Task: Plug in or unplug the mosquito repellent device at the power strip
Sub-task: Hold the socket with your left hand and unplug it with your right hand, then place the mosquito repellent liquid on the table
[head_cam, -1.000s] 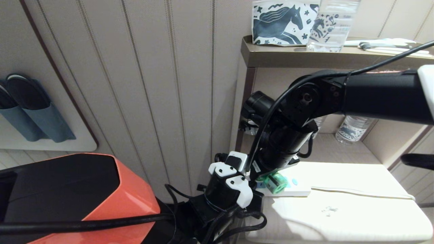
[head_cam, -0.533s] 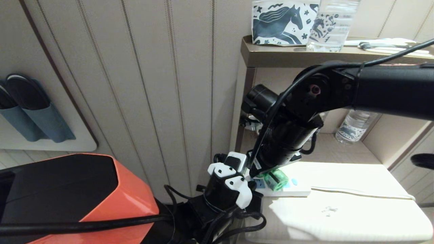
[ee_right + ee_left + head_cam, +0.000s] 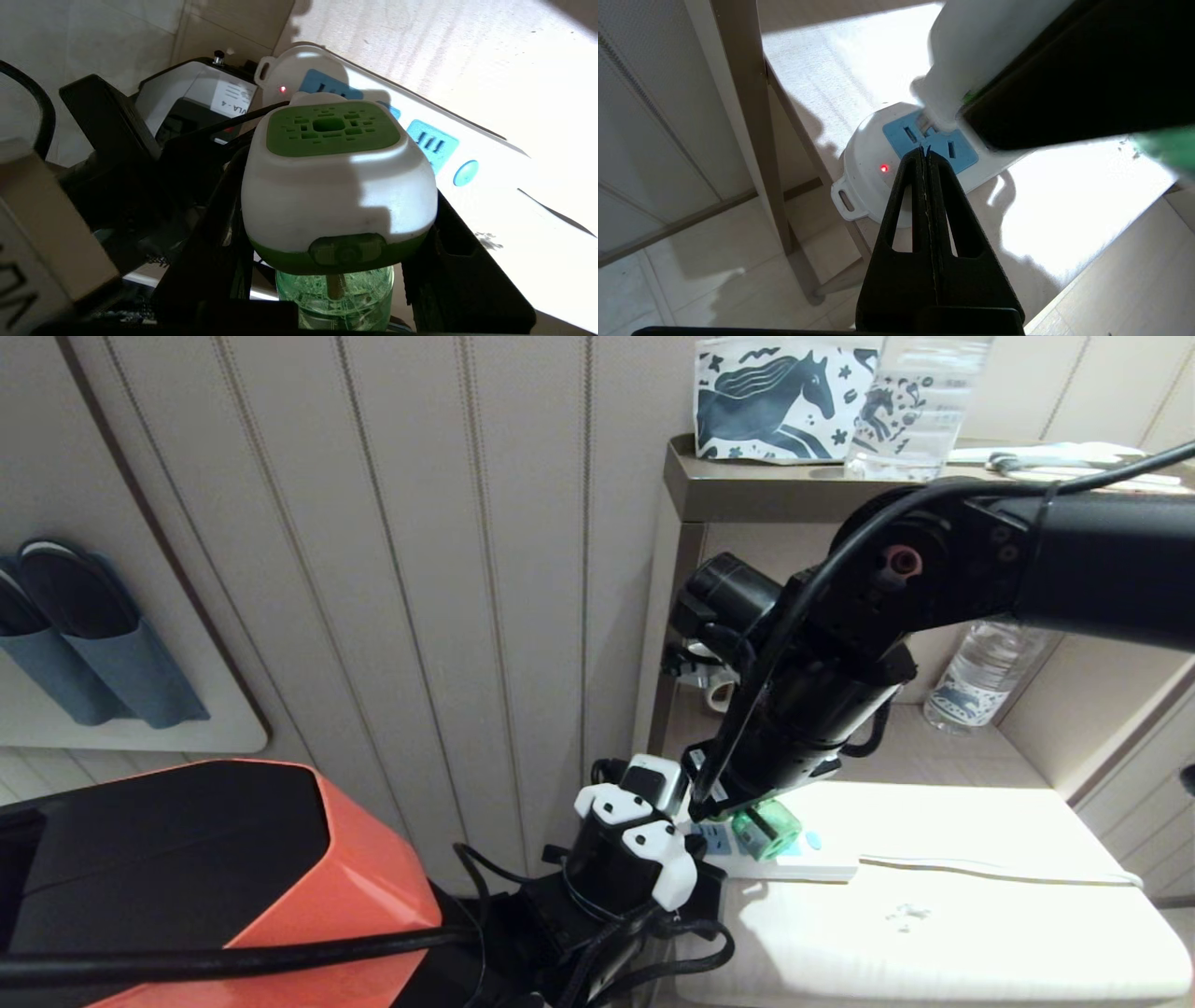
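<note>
A: Head view first. Where is the device (image 3: pixel 767 829)?

B: It is held above the left end of the power strip (image 3: pixel 794 864), tilted, with its green bottle showing under the right arm's wrist. The strip lies along the back left edge of the white bench (image 3: pixel 934 915), and its thin cord (image 3: pixel 999 872) runs off toward the right edge.

A: Is the right end effector (image 3: pixel 327 261) gripping it?

B: Yes. In the right wrist view its black fingers (image 3: pixel 448 252) sit on either side of the white head, closed on the device. The green vent panel faces the camera and the bottle hangs below it.

A: Is it seated in a socket?

B: The left wrist view shows the white body held above the first blue panel (image 3: pixel 929 144) next to the red light (image 3: pixel 884 168). The prongs are out.

A: And the other sockets?

B: Two more blue panels (image 3: pixel 430 142) and the blue button (image 3: pixel 465 172) are visible just beyond the device in the right wrist view.

A: What about the left end effector (image 3: pixel 924 150)?

B: Its two fingers are pressed together, holding nothing, with the tips over the rounded end of the strip, close to the first panel. Whether they touch it I cannot tell.

A: Anything else around?

B: A horse-print pouch (image 3: pixel 784 397) and a water bottle (image 3: pixel 920 401) stand on the shelf (image 3: pixel 747 490) above, and another bottle (image 3: pixel 980 677) stands at the back of the lower level.
</note>
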`<state>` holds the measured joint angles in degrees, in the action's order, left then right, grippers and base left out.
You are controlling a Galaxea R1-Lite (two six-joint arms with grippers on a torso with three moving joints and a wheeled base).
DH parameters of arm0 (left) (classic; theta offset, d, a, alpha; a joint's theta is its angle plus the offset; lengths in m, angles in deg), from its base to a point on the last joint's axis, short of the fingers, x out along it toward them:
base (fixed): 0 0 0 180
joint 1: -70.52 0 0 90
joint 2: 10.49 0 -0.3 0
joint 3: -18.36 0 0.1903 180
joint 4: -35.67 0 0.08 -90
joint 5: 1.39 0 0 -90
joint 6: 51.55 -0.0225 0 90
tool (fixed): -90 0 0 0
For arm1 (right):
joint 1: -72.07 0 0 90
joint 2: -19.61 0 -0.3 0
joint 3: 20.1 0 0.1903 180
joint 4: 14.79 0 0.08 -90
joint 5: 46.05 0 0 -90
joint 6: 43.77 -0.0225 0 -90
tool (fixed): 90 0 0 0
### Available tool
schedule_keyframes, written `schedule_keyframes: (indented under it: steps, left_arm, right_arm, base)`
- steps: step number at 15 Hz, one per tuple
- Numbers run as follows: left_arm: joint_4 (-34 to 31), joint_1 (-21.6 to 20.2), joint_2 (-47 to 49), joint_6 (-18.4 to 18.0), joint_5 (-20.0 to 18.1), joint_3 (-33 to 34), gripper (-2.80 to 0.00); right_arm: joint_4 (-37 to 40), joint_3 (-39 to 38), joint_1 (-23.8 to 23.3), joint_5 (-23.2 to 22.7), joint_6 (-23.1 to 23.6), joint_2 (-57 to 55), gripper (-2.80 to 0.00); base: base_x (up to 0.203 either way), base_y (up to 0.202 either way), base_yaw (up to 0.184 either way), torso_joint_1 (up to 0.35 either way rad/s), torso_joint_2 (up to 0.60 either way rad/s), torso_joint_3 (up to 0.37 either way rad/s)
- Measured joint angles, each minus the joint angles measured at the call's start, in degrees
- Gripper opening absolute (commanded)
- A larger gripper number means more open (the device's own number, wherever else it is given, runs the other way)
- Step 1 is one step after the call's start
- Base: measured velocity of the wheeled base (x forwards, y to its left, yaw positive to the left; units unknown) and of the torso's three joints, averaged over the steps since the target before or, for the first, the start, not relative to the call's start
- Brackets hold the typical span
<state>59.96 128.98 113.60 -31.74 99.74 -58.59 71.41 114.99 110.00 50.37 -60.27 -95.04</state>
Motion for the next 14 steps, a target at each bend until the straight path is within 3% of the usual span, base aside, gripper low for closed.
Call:
schedule_keyframes:
  steps: [8, 14]
  left_arm:
    - [-0.4, -0.1, -1.9, -0.1, 0.1, 0.3, -2.8]
    - [-0.2, -0.1, -2.3, -0.1, 0.2, 0.3, -2.8]
  right_arm:
    - [1.6, -1.0, 0.8, 0.7, -1.2, 4.1, -2.8]
    - [1.5, -7.4, 2.0, 1.6, -1.3, 8.8, -2.8]
  base:
    - [0.0, 0.0, 0.0, 0.0, 0.0, 0.0]
    - [0.0, 0.0, 0.0, 0.0, 0.0, 0.0]
